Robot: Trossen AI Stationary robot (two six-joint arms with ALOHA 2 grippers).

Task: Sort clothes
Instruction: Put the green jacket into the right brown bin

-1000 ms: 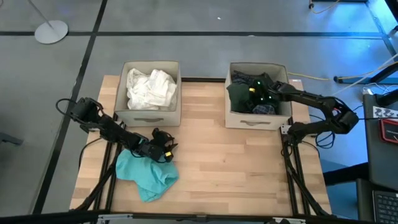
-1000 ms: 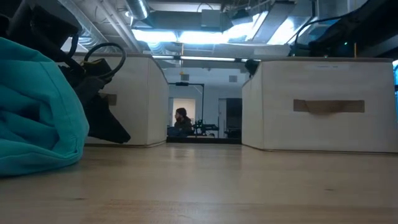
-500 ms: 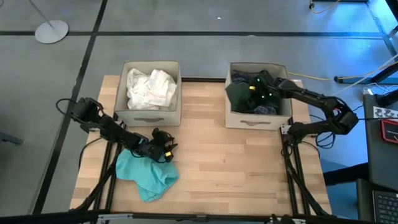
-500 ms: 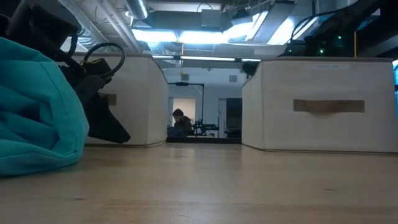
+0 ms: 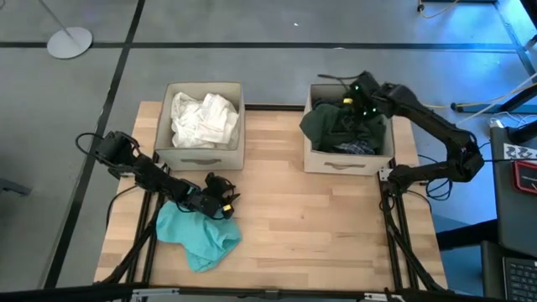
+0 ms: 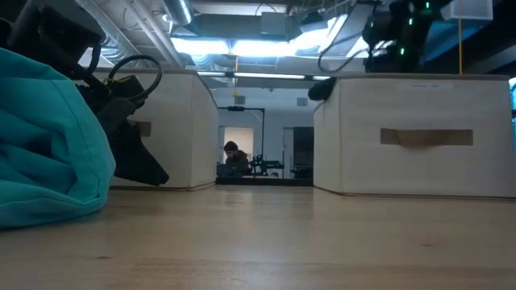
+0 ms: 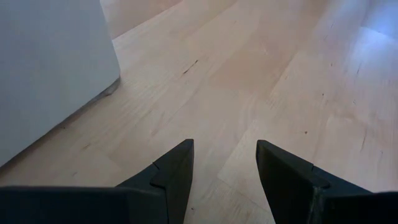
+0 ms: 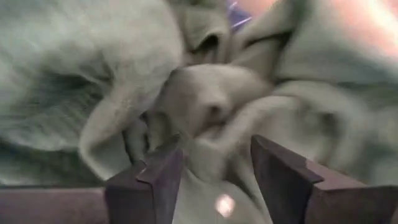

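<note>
A dark green garment [image 5: 329,126] lies heaped in the right beige box [image 5: 348,159], one edge at the box's left rim. My right gripper [image 5: 359,91] hangs open above the box's far side, over the green folds [image 8: 205,99]. A teal garment [image 5: 198,235] lies crumpled on the table at the near left. My left gripper [image 5: 225,201] stands open just right of it, over bare wood [image 7: 224,155]. White clothes [image 5: 202,117] fill the left box [image 5: 200,155].
A blue-grey patch of cloth [image 5: 357,148] shows under the green garment at the right box's near wall. The left box's wall [image 7: 50,68] stands close beside my left gripper. Bare wood [image 5: 310,226] stretches between the boxes and the table's near edge.
My right gripper has risen out of the right box and gone a little toward the far edge. The dark green garment has stayed in the box and now lies spread over more of it.
</note>
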